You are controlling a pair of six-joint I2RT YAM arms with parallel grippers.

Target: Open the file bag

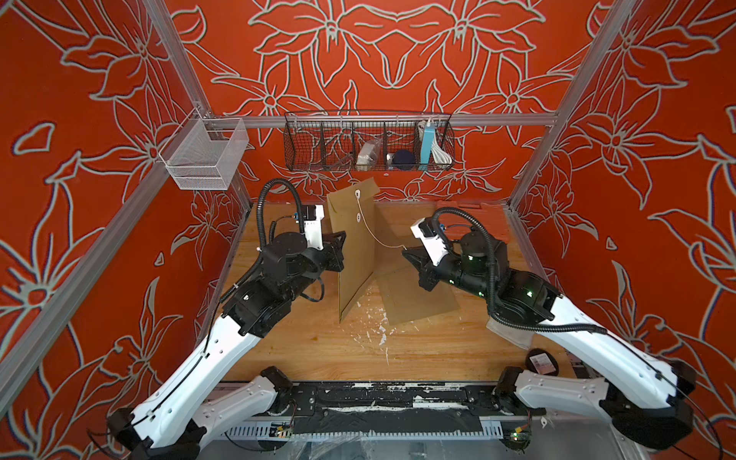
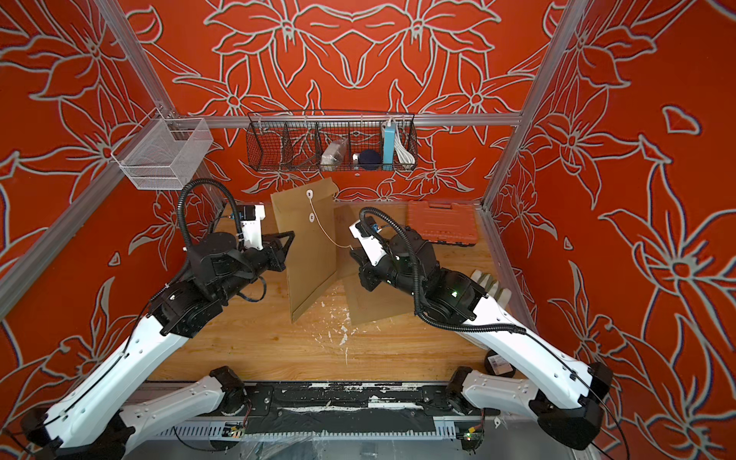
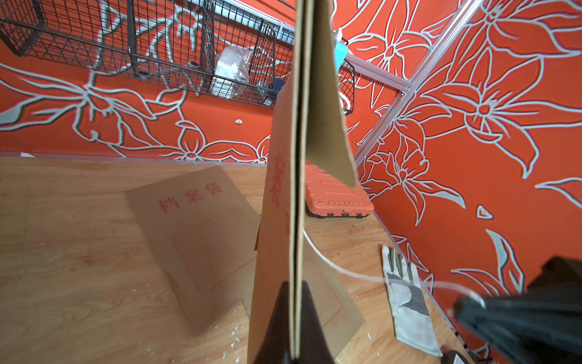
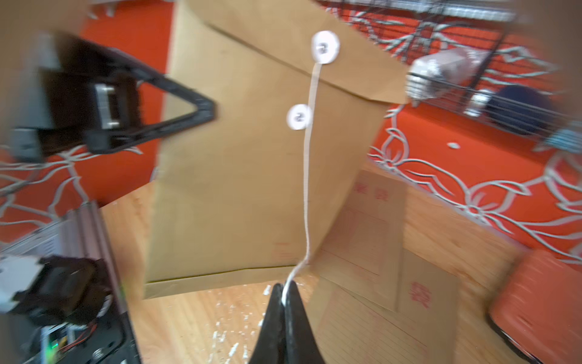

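Flat kraft file bag (image 1: 352,255); thin string (image 4: 306,189)

File bag (image 1: 354,255): brown kraft paper, matt, smooth.
String (image 4: 307,189): white cord, soft, slightly fuzzy.
Closure discs (image 4: 326,47): white, matt, paper-like.
Left claw (image 3: 296,285), right claw (image 4: 285,291): black plastic, matt.
Surface (image 1: 318,350): pale wood, visible grain, satin sheen, white flecks scattered.
Divided basket (image 1: 310,137): black metal wire.
Mesh basket (image 1: 207,159): fine white metal mesh.
Frame rail (image 1: 498,118): bare brushed aluminium.
Case (image 2: 442,225): orange plastic, ribbed.
Glove (image 3: 406,299): pale cloth, worn.
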